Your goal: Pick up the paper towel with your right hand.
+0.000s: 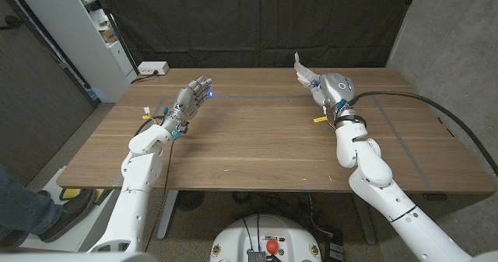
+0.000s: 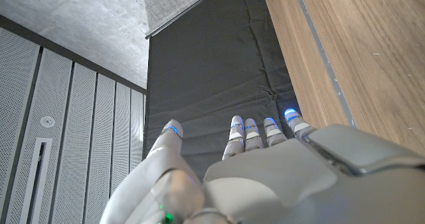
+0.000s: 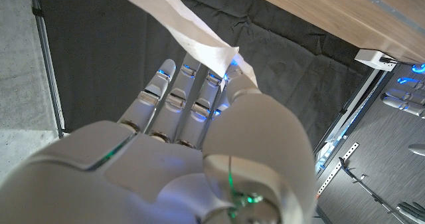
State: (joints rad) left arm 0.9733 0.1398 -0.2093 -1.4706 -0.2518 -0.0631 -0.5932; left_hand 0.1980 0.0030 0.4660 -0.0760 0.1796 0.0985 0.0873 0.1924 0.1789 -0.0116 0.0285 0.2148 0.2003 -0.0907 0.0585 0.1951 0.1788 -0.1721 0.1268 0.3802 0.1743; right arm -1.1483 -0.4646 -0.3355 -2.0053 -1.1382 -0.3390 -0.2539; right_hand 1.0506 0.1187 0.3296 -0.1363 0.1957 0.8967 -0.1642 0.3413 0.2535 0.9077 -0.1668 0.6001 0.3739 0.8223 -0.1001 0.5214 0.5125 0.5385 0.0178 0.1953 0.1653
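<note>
Near left edge: a person's shoe [image 1: 66, 211] and trouser leg on the floor beside the tabletop [image 1: 257, 149]. Left of centre: the left hand [image 1: 189, 100] raised above the wooden tabletop, holding nothing; the left wrist view shows its fingers [image 2: 254, 132] extended side by side with the thumb set apart. Right of centre, farther back: the right hand [image 1: 333, 89] lifted clear of the tabletop with the paper towel [image 1: 303, 71] pinched in it; in the right wrist view the towel [image 3: 182, 28] is caught between the thumb and the fingers [image 3: 178, 94], its free end sticking out beyond them toward the dark curtain [image 1: 257, 21]. Far left: a white power strip [image 1: 152, 68] at the tabletop's far edge, beside a white shelf unit [image 1: 70, 29].
</note>
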